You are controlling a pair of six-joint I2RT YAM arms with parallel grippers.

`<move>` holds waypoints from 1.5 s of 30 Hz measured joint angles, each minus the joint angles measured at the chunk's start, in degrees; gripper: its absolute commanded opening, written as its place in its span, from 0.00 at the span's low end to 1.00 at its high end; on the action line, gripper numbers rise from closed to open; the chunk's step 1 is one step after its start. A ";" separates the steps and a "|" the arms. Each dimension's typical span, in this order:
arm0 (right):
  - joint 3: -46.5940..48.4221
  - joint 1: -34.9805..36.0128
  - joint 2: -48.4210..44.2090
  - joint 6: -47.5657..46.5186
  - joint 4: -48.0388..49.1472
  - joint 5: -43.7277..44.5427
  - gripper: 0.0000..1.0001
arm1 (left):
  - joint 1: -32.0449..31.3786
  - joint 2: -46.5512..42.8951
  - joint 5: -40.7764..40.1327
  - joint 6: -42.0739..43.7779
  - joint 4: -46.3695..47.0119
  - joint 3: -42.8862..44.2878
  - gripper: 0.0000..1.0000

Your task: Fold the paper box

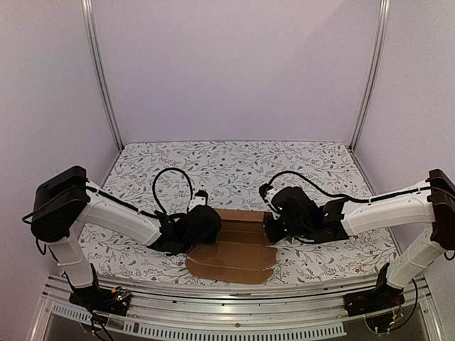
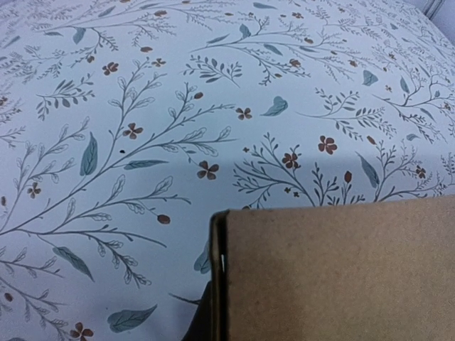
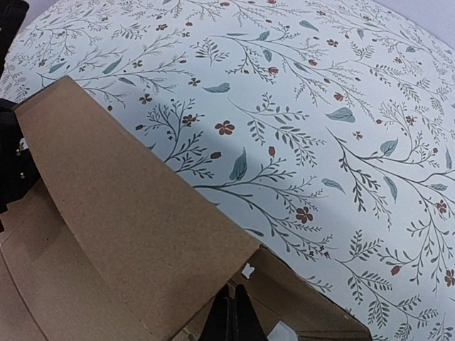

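Sitting centred at the near side of the floral worktop (image 1: 234,167), the paper box (image 1: 234,250) is flanked by both arms. The left gripper (image 1: 211,226) is clamped tight on the box's left flap. The right gripper (image 3: 231,321) is pinched closed on the right flap, which is tilted up off the worktop. The rounded near flap is laid flat.

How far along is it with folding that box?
Early. The brown cardboard box sheet has its end flaps lifted; the left fingers and right fingers are shut on them. The near rounded flap lies flat, and no carton shape exists yet.
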 measured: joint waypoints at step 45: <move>-5.99 -0.33 -19.80 0.63 11.04 -11.39 0.00 | 4.02 -4.39 20.59 -8.02 8.39 -4.96 0.00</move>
